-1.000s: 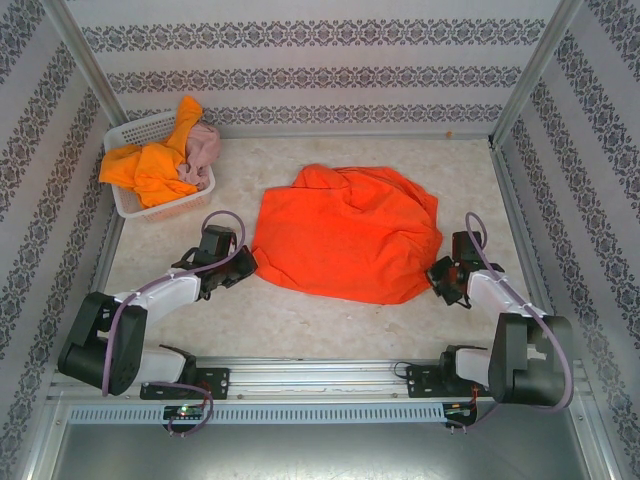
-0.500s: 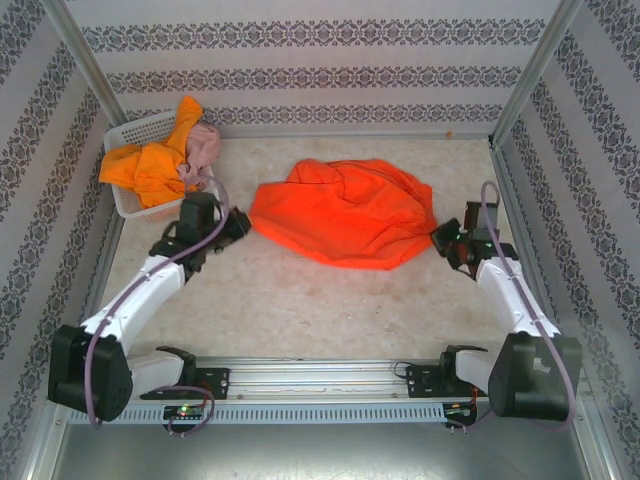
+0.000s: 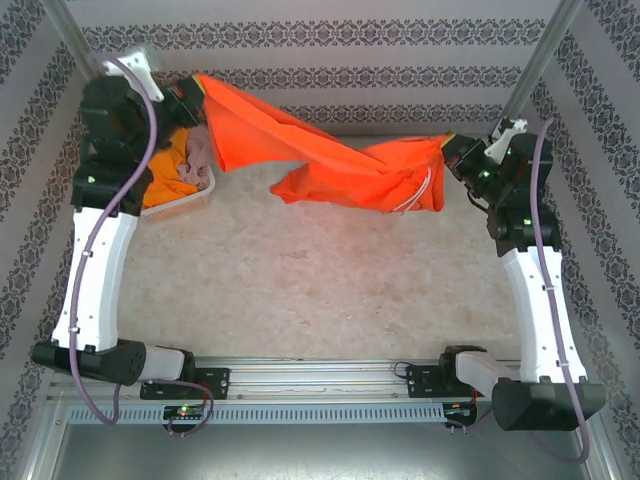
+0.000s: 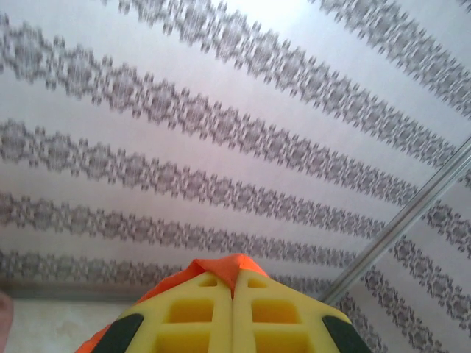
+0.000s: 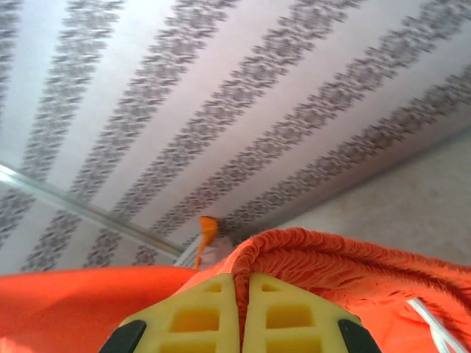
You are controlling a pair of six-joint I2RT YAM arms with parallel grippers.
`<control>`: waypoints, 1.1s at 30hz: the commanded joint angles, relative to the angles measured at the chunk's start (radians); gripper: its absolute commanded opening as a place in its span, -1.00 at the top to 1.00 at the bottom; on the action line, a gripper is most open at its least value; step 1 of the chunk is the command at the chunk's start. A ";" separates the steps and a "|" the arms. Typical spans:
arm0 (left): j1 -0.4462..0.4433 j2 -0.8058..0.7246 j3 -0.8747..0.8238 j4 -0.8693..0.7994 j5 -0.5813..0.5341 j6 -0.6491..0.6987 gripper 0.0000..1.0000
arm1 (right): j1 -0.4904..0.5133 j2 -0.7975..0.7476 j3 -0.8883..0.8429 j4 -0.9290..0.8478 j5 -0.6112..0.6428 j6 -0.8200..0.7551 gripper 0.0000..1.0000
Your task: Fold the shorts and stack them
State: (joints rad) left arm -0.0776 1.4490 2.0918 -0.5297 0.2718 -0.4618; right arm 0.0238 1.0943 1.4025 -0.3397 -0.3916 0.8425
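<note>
Red-orange cloth, one pair of shorts (image 3: 340, 165), soft and thin: strung in the air across the upper middle of the overhead frame, between my two grippers and above the table (image 3: 300, 290). Left gripper (image 3: 188, 97), upper left of the frame: jaws pressed together on a small tongue of fabric, which pokes out just above the yellow fingers (image 4: 191, 312) in the left wrist view. Right gripper (image 3: 452, 155), upper right: jaws pinched shut on the gathered waistband (image 5: 324, 250), with a white cord (image 5: 430, 318) trailing beside it. Condition of the item: not flat. The cloth runs as a twisted band from high on the left down to the right, with a loose fold sagging at mid-span toward the centre of the frame. Hazards, as I judge them: the left hold takes very little cloth, so a further pull apart or a quick swing could slip it free and drop that end. The left end hangs just to the right of the white basket (image 3: 190, 198), so lowering there could snag the rim or drag on the bright orange shorts (image 3: 165, 170) and dusty pink shorts (image 3: 203, 155) heaped inside. The twist, if set down as it is, would probably land bunched and spoil the fold. The loose cord could catch under the cloth or on my right fingers.
</note>
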 commanded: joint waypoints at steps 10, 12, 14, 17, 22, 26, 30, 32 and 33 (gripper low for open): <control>0.032 0.127 0.576 -0.109 -0.132 0.087 1.00 | 0.134 -0.106 0.229 0.104 -0.041 -0.023 1.00; 0.033 0.112 0.575 -0.080 -0.147 0.087 1.00 | 0.166 -0.117 0.248 0.116 -0.041 -0.027 1.00; 0.033 0.103 0.576 -0.053 -0.159 0.080 1.00 | 0.199 -0.135 0.254 0.129 -0.027 -0.037 1.00; 0.033 0.107 0.576 -0.032 -0.159 0.063 1.00 | 0.223 -0.174 0.237 0.098 0.061 -0.073 1.00; 0.033 0.181 0.563 -0.042 -0.135 0.049 1.00 | 0.225 -0.245 0.089 0.009 0.310 -0.143 1.00; 0.032 0.281 0.488 -0.029 -0.080 0.029 1.00 | 0.225 -0.243 -0.061 -0.039 0.472 -0.192 1.00; 0.029 0.395 0.394 0.033 -0.010 0.002 1.00 | 0.205 -0.166 -0.171 -0.019 0.576 -0.243 1.00; 0.019 0.467 0.359 0.083 0.025 0.001 1.00 | 0.172 -0.090 -0.203 0.016 0.570 -0.259 1.00; 0.013 0.500 0.355 0.096 0.034 0.010 1.00 | 0.152 -0.051 -0.207 0.028 0.558 -0.260 1.00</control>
State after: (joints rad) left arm -0.0597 1.8843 2.4737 -0.5255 0.2630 -0.4347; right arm 0.2165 0.9798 1.2240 -0.3401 0.0700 0.6407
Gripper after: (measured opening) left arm 0.049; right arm 0.051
